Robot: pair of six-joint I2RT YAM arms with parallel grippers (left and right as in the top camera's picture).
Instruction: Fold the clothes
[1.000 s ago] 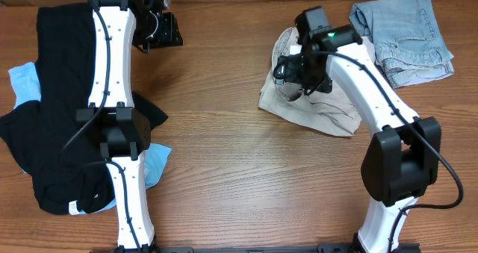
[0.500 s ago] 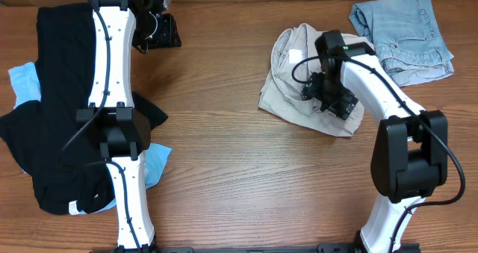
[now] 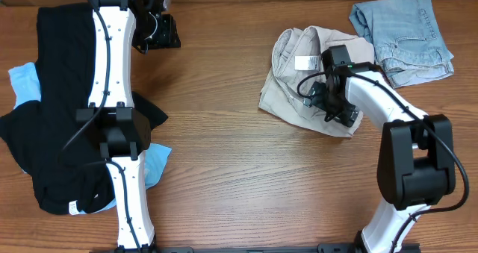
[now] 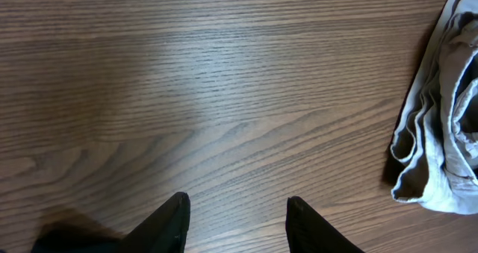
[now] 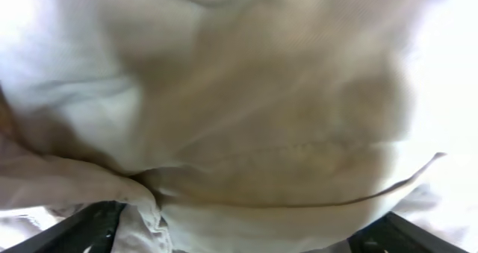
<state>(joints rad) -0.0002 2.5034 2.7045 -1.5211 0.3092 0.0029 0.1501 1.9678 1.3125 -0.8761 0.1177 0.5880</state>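
Broadly, you have a wooden table with the clothes set out in three places. The black garments form the largest heap and fill the left side from far to near. The beige shorts lie crumpled right of centre, towards the far side, with the waistband end turned up and folded over. The denim shorts lie at the far right corner, just beside the beige shorts. The sky-blue garment lies beneath the black heap; you see it at the left edge and again near the base of the left arm.

Note that the left arm reaches far across the black heap. The right arm bends to the left over the beige shorts.

Check the left gripper: it hangs over bare wood at the far left of centre, fingers parted, with nothing between them. The crumpled edge of the beige shorts shows at the right of its wrist view.

Check the right gripper: its fingers are spread wide, directly over the beige shorts, and pale cloth fills its wrist view. The fingers touch the cloth.

A small white label shows on the upturned waistband
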